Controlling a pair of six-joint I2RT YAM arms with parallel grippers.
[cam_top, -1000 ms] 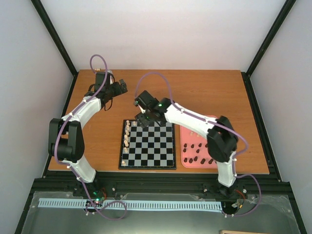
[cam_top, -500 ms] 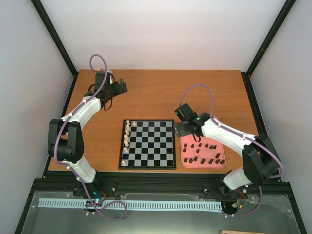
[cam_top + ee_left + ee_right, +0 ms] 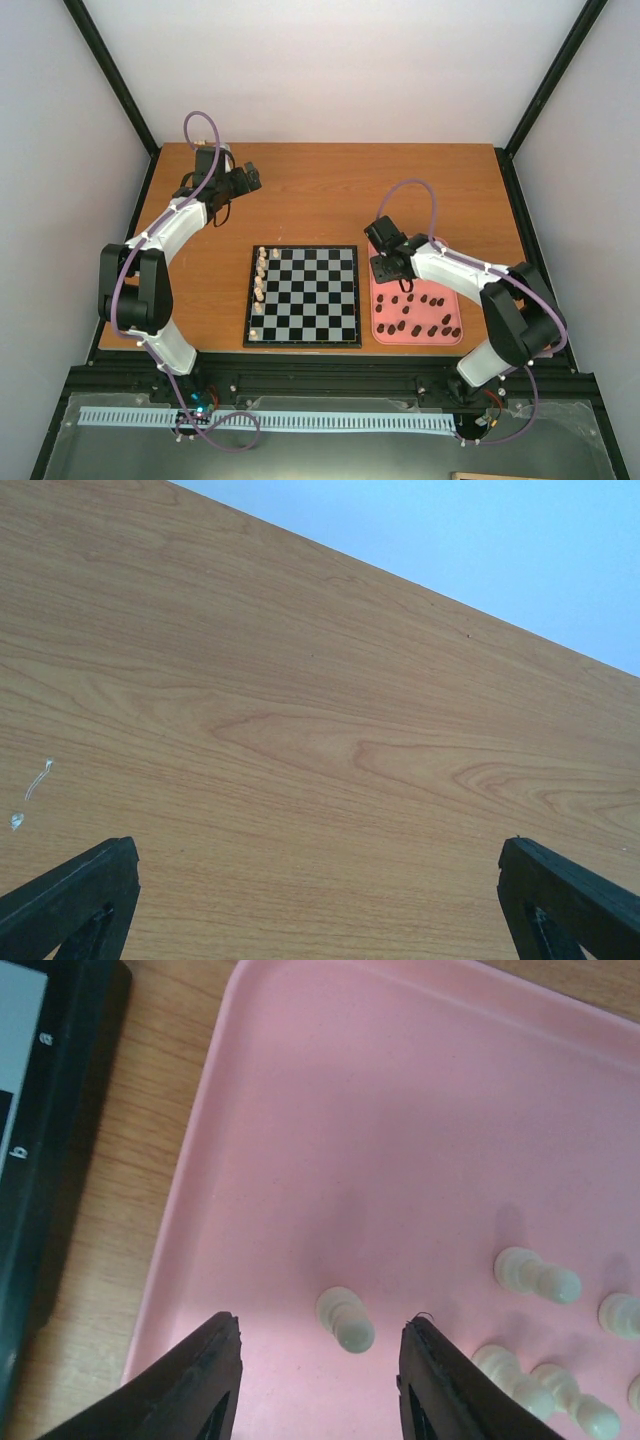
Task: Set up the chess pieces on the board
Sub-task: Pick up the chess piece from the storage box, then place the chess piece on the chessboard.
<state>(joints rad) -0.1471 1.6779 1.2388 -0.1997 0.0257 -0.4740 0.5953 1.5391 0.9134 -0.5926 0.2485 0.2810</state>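
The board (image 3: 310, 300) lies at mid-table with several cream chess pieces (image 3: 261, 275) standing down its left columns. More chess pieces (image 3: 415, 312) lie in the pink tray (image 3: 418, 342); they look dark from above and pale in the right wrist view (image 3: 535, 1277). My right gripper (image 3: 386, 268) is open over the tray's far left corner. In the right wrist view (image 3: 320, 1328) one upright pale piece (image 3: 345, 1320) stands between its fingers, untouched. My left gripper (image 3: 250, 178) is open and empty over bare wood at the far left, as the left wrist view (image 3: 315, 850) shows.
The board's black border (image 3: 60, 1110) runs just left of the tray's rim (image 3: 200, 1180) with a strip of wood between. The wooden table (image 3: 320, 730) ends at a pale back wall. Black frame posts stand at the table's corners.
My right arm has swung from the board's far edge rightward to the pink tray and now hangs over its far left corner. The left arm has not moved.
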